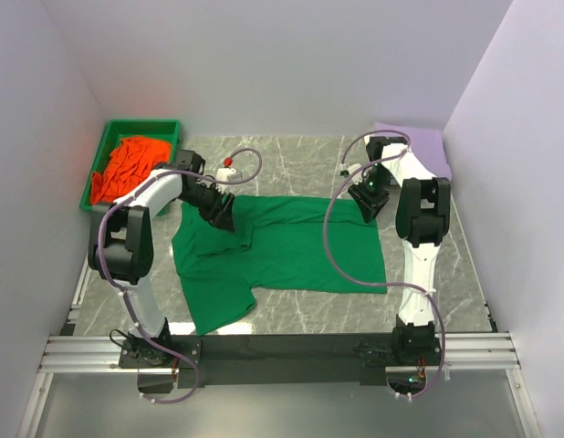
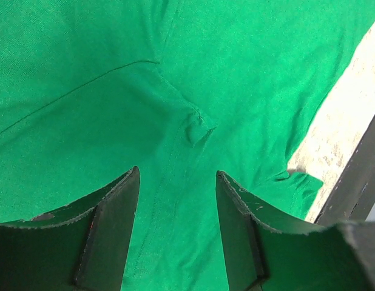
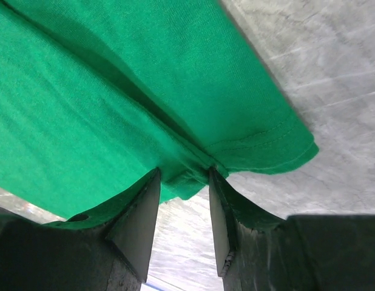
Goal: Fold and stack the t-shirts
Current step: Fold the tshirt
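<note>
A bright green t-shirt lies spread on the marble table, its left part folded over and one sleeve pointing to the near edge. My left gripper hovers over its upper left part. In the left wrist view it is open above a seam of the green cloth, holding nothing. My right gripper is at the shirt's far right corner. In the right wrist view it is open, with the folded hem of the green cloth lying between its tips. An orange t-shirt lies crumpled in a tray. A lavender t-shirt lies folded at the back right.
The green plastic tray stands at the back left corner. A small red-and-white object sits behind the left gripper. White walls close in the table on three sides. Bare marble shows right of the shirt, and a black rail runs along the near edge.
</note>
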